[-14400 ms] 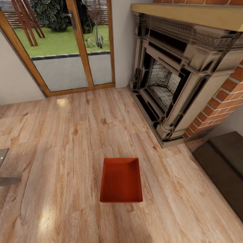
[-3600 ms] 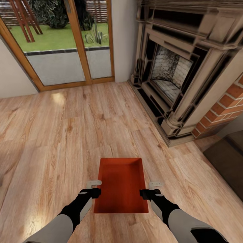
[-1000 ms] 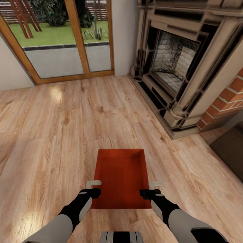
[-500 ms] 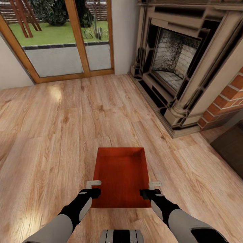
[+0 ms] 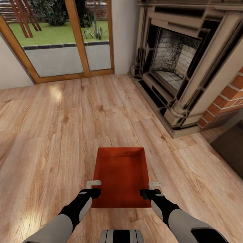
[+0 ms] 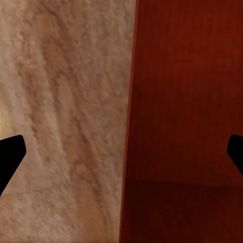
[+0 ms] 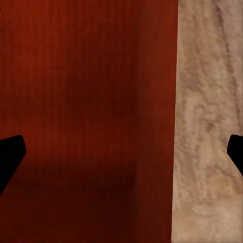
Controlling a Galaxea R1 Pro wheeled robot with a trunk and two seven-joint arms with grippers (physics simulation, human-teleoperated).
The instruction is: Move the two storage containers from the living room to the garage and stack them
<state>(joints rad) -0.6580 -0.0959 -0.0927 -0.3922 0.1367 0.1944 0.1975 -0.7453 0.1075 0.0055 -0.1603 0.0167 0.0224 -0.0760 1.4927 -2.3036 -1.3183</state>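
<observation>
one orange-red rectangular open-top bin [image 5: 121, 177] on light wood-plank flooring [image 5: 50, 135]. left gripper [image 6: 121, 152] and right gripper [image 7: 121, 152] spread wide, each straddling a side wall, gripping nothing.

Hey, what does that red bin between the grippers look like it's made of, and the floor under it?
The storage container looks like thin moulded plastic: uniform orange-red, matte, with fine vertical ribbing visible in the wrist views, though painted sheet material is possible. The floor looks like light wood planks or laminate: printed-looking grain, knots, plank seams and a soft sheen near the glass doors.
</observation>
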